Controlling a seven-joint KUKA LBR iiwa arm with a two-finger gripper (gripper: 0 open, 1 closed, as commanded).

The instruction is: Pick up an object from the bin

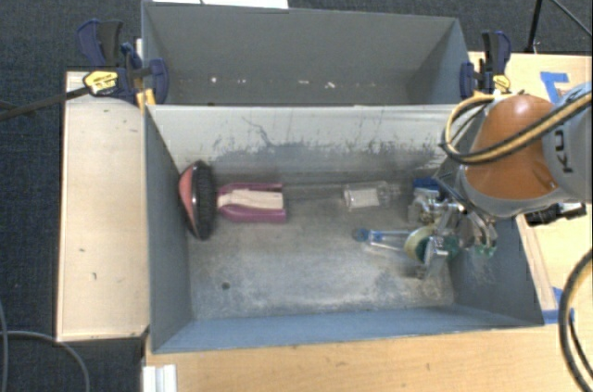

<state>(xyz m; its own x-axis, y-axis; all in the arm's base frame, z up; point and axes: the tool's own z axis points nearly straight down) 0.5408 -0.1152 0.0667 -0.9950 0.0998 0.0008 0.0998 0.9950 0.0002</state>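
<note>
The gripper (428,244) sits low over the floor of the bin (278,293), probably because it is down at grasping height; a slender blue-and-clear item (378,238), perhaps a toothbrush, lies just left of it, its near end running under the gripper, so I judge it the likely pick; whether the gripper is open or closed on it I cannot tell, since the orange wrist cover (510,160) looms above; farther left lies a small clear piece (364,196); well left, a hairbrush (222,200).
</note>
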